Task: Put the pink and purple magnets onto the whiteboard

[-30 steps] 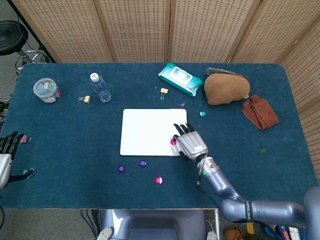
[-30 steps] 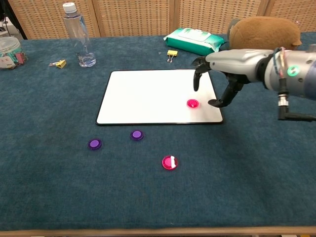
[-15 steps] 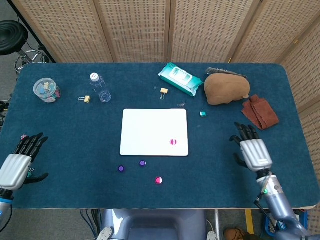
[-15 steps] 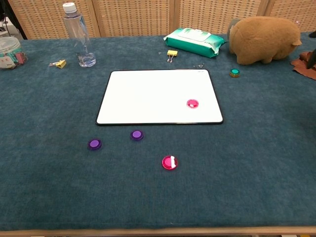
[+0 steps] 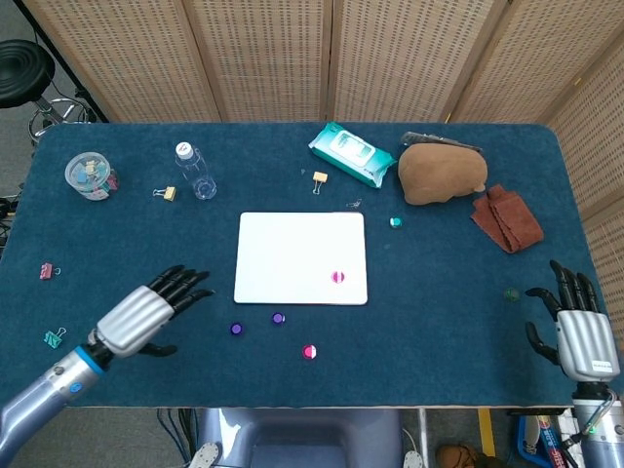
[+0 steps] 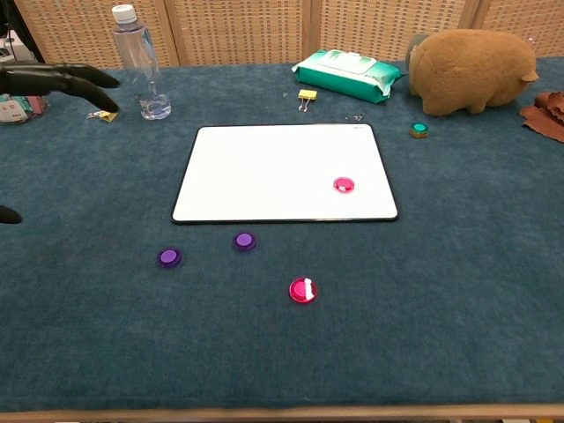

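A: One pink magnet (image 6: pixel 344 185) sits on the whiteboard (image 6: pixel 264 172), near its right edge. Right robot hand (image 5: pixel 581 336) has pulled back to the tabletop (image 5: pixel 458 322) corner, fingers apart, empty.

B: Left?

A: Left robot hand (image 5: pixel 146 314) has moved in, fingers spread, empty, near the two purple magnets (image 6: pixel 169 257) (image 6: pixel 244 241). Second pink magnet (image 6: pixel 302 290) lies off the board too.

B: Room?

A: Open felt around all three; the front edge is well apart.
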Robot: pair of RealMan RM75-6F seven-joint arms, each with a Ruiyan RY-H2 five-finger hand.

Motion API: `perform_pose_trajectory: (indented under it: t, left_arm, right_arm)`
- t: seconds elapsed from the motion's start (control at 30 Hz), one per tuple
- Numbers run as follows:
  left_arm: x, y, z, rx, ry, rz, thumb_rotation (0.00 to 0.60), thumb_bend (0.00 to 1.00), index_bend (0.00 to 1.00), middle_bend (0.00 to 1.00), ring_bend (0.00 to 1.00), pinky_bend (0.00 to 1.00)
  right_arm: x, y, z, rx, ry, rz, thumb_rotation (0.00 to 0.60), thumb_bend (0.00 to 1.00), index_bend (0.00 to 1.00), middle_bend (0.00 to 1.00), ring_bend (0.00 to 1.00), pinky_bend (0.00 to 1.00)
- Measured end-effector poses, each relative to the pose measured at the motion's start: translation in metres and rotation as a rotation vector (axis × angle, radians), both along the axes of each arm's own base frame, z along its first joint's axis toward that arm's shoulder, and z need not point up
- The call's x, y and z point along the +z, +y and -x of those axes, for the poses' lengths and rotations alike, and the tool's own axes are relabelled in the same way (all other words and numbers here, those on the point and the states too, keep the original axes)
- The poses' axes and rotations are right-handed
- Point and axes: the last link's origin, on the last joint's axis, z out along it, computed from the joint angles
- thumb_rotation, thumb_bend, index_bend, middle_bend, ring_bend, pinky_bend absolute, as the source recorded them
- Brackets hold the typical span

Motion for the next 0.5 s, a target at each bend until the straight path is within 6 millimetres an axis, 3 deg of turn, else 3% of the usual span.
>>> perform_pose_trajectory:
  t: [0.1, 0.23, 0.5]
  left_arm:
    - [-0.015, 0.007, -0.030, -0.021, 0.018, 0.084, 0.600, 0.22, 0.33, 0.00, 0.00, 0.00]
    - [-0.030, 0.016, -0.062, -0.037, 0.029, 0.139, 0.600, 0.25, 0.34, 0.00, 0.00, 0.00]
    - [-0.068, 0.025, -0.099, -0.068, 0.066, 0.189, 0.600, 0.25, 0.34, 0.00, 0.00, 0.00]
  right_arm:
    - [0.003, 0.000, 0.003, -0.003, -0.001, 0.010, 0.600, 0.42, 0.31, 0.00, 0.00, 0.00]
    - [0.003, 0.000, 0.007, -0.011, 0.005, 0.001, 0.600, 0.42, 0.31, 0.00, 0.00, 0.00]
    - [0.000, -0.002, 0.008, -0.014, 0.016, 0.015, 0.600, 0.42, 0.31, 0.00, 0.00, 0.00]
